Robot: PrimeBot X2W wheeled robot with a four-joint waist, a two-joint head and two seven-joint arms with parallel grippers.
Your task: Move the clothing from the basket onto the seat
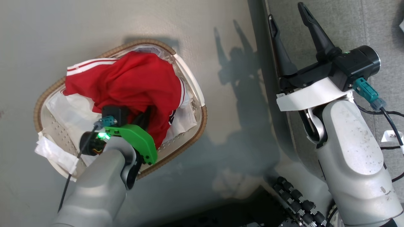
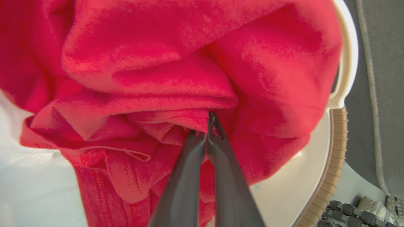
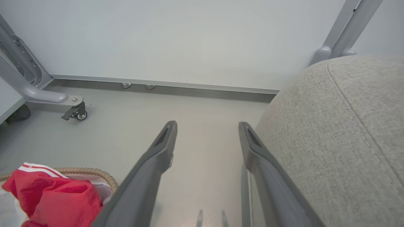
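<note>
The clothing (image 1: 135, 78) is a heap of red fabric with white striped trim, piled in the oval white basket (image 1: 204, 116) on the floor. My left gripper (image 1: 143, 118) reaches into the near side of the heap. In the left wrist view its fingers (image 2: 189, 164) are pressed together, pinching a fold of the clothing (image 2: 157, 63) inside the basket (image 2: 337, 151). My right gripper (image 1: 286, 12) hangs open and empty over the left edge of the grey seat (image 1: 347, 25). The right wrist view shows the right gripper (image 3: 206, 129) open beside the seat (image 3: 331, 126), the clothing (image 3: 56, 198) low left.
A white liner sheet (image 1: 72, 107) lies under the clothing inside the basket. Grey floor (image 1: 221, 31) separates basket and seat. My base with black rollers (image 1: 296, 201) is below. A metal frame on a caster (image 3: 74, 110) stands by the wall.
</note>
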